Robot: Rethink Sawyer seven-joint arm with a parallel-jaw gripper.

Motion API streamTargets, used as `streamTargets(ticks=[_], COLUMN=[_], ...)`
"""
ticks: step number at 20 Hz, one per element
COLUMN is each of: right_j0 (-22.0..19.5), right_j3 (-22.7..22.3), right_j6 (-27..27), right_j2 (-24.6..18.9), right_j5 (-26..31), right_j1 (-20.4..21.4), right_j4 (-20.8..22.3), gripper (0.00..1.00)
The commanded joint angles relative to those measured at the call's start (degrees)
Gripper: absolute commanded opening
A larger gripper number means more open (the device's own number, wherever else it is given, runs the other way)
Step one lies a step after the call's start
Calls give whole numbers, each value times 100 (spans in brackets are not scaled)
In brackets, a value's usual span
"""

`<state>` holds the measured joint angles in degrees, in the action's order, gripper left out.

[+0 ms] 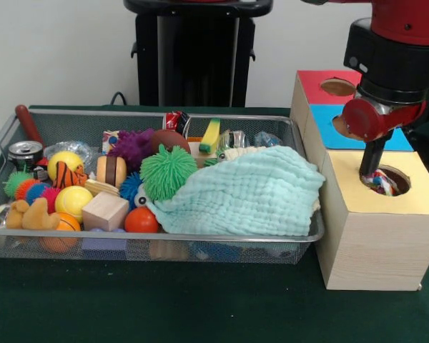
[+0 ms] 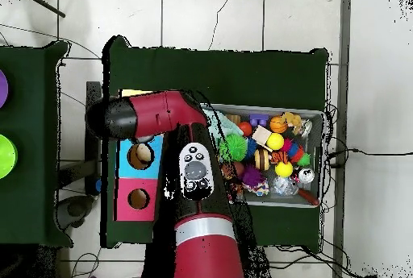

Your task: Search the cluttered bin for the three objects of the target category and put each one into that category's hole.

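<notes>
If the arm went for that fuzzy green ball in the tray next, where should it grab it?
Probably from straight above, pincer closing across the middle of the fuzzy green ball. It is round and sits high on the pile, top exposed, so no side is better by shape. The mint cloth crowds one side and a blue spiky ball sits on the other, so a sideways approach looks blocked.

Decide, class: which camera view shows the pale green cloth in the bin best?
The front view: the pale green cloth lies in plain sight, draped over the right part of the wire bin. In the overhead view the red arm covers that end, leaving only a sliver.
</notes>
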<state>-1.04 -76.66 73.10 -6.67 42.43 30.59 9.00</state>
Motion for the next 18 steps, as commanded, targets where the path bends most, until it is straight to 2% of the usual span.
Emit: streamTargets(ticks=[1, 9, 14, 17, 18], right_j0=[-410, -596, -498, -396, -341], right_j3=[-651, -608, -356, -358, -544], right_j6=[425, 344, 334, 331, 385], right_j2=[-619, -827, -692, -486, -398], right_j5=[-1039, -1397, -1131, -806, -712], right_j1=[-520, -732, -965, -741, -460], right_j4=[94, 117, 188, 248, 249], gripper=[0, 0, 0, 0, 0])
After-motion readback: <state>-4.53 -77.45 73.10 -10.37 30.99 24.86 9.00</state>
